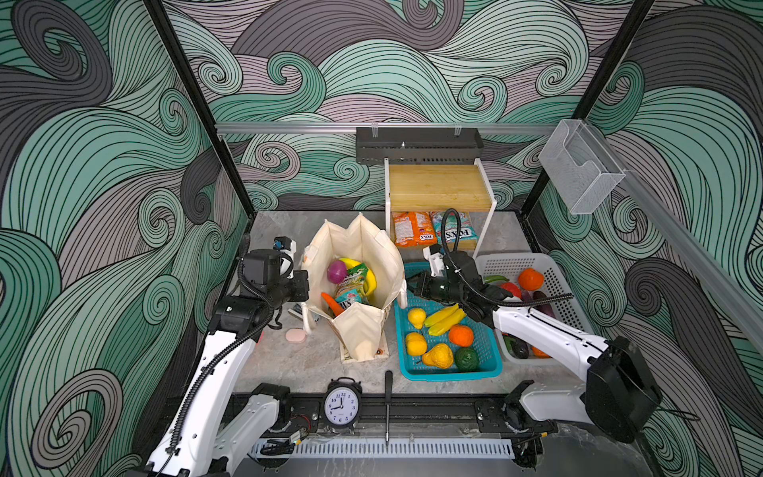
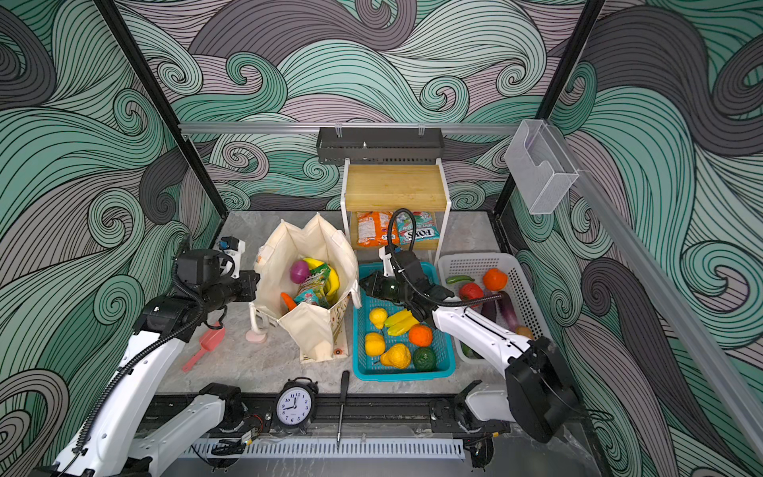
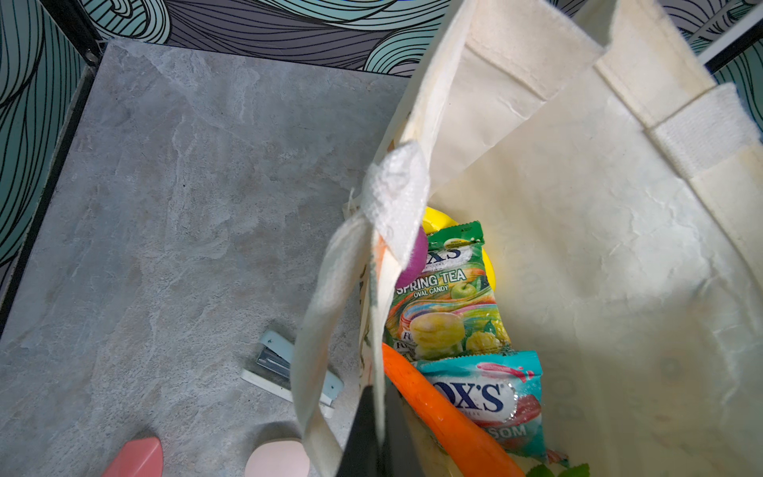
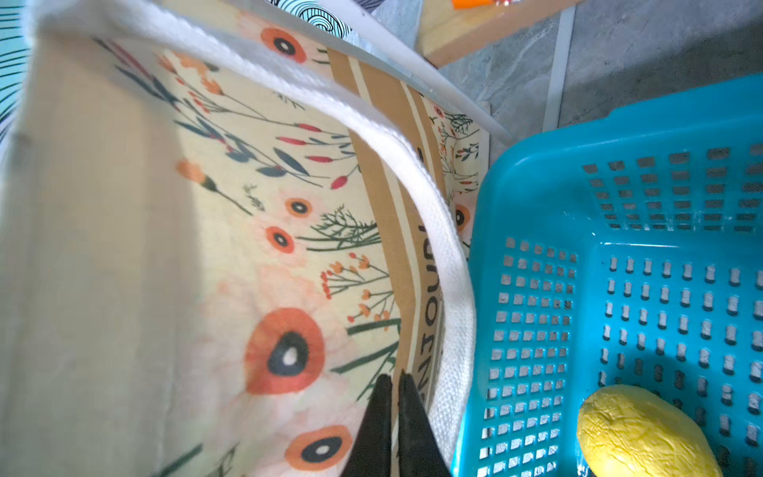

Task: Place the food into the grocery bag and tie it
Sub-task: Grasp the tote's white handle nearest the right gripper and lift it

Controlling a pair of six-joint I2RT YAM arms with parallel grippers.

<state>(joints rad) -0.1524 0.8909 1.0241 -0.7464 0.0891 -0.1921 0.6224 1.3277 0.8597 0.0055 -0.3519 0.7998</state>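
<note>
1. Showing, nearest, the slumping front flap of the grocery bag (image 1: pixel 358 336), which is standing open mid-table just beside the teal basket (image 1: pixel 450 375).
2. Showing the left gripper (image 3: pixel 377 409) clenching the bag's left rim, with thin cloth pinched between the jaws and one white woven handle (image 3: pixel 330 289) drooping outside it.
3. Showing the right gripper (image 4: pixel 394 384) sitting against the flowered right side, jaws drawn almost together. Not revealing whether any cloth is caught. Showing the other handle (image 4: pixel 437 256) hanging just beside the fingers.
4. Looking deeper into the bag: showing the carrot (image 3: pixel 446 421), a teal-red packet (image 3: pixel 487 396), a green packet (image 3: pixel 450 305), a purple onion (image 1: pixel 337 271) and a banana bunch (image 1: pixel 351 262) lying heaped at the bottom.
5. Judging the handling:
   - Expecting soft, floppy canvas that is likely to fold wherever it is pinched.
   - Expecting a light load, with glossy packets that are likely to slide.
   - Favouring a hold on the thick handles, which give more to grip than the rim and are the parts to tie.
</note>
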